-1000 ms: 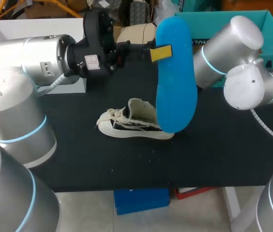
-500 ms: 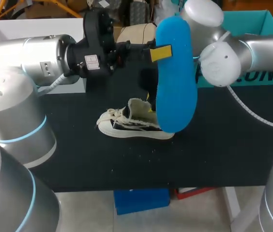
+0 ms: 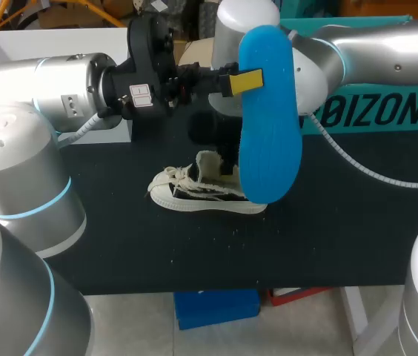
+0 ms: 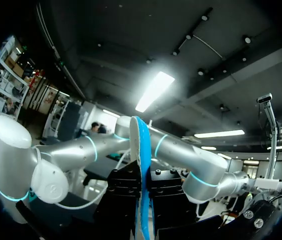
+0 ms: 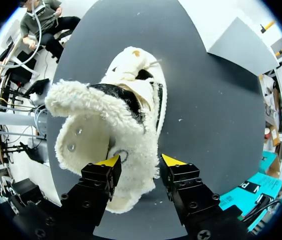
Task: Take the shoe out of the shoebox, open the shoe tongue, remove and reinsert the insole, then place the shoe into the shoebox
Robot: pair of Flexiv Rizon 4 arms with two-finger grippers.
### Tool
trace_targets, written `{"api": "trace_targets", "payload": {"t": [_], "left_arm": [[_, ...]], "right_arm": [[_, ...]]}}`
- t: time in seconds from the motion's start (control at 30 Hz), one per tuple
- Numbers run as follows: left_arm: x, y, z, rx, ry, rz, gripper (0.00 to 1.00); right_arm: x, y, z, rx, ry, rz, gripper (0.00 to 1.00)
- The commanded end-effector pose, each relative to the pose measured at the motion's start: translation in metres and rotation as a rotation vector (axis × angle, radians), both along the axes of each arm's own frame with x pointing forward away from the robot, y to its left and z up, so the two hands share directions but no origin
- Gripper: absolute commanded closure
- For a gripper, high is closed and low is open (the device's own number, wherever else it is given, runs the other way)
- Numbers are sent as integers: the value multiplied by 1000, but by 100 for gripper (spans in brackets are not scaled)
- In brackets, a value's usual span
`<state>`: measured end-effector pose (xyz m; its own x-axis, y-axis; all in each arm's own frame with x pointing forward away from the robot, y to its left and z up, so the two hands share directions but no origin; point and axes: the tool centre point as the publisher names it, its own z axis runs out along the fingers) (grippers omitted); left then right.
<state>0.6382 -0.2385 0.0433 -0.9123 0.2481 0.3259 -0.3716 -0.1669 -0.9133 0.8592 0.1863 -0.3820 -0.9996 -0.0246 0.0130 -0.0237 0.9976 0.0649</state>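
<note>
1. Our left gripper [image 3: 247,81] is clamped on the blue insole [image 3: 270,126]. One yellow tip shows flat against the insole's near face, close to its upper end.
2. The insole hangs in the air above the black table [image 3: 342,230], long axis roughly upright, and it touches nothing but those fingers.
3. In the left wrist view we see the insole edge-on, a thin blue strip pinched between the two black fingers [image 4: 125,192] from either side.
4. The shoe [image 3: 205,191] stands on its sole near the middle of the table. It is a white high-top with a fleecy lining, its toe toward our left arm's side and its laces loose.
5. In the head view the insole's lower end covers the shoe's heel (we read this as overlap in the view, not contact).
6. Our right arm [image 3: 387,52] comes in from the right and passes behind the insole, which hides most of its wrist.
7. Our right gripper [image 5: 141,161] sits just above the shoe's heel end with its fingers spread apart. The fleecy collar lies below and between the yellow tips, and we cannot tell whether either tip touches it.
8. From that wrist view the top of the shoe gapes, with a fleece-lined flap turned outward to one side.
9. A teal box [image 3: 387,111] stands at the far right of the table, and a white box [image 3: 16,44] at the far left, both well apart from the shoe.
</note>
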Motion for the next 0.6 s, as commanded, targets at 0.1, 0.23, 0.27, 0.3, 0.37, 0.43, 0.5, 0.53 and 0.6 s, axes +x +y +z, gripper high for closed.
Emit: {"api": "trace_targets", "payload": {"t": [0.1,0.23,0.27,0.3,0.37,0.43,0.5,0.53,0.6], "left_arm": [[-1,-1,-1,1,-1,4,100],[-1,-1,-1,1,-1,4,100],[-1,-1,-1,1,-1,4,100],[-1,-1,-1,1,-1,4,100],[-1,-1,-1,1,-1,4,100],[-1,-1,-1,1,-1,4,100],[-1,-1,-1,1,-1,4,100],[-1,-1,-1,1,-1,4,100],[-1,-1,-1,1,-1,4,100]], "right_arm": [[2,5,-16,-105,17,-20,53],[0,3,-26,-82,30,-42,55],[-1,3,-28,-77,31,-45,55],[-1,2,-31,-60,37,-53,57],[-2,1,-36,-34,41,-66,65],[-4,1,-39,-15,46,-78,82],[-5,0,-42,-17,49,-77,96],[-5,0,-43,-15,50,-79,100],[-6,-1,-46,-14,54,-79,100]]}}
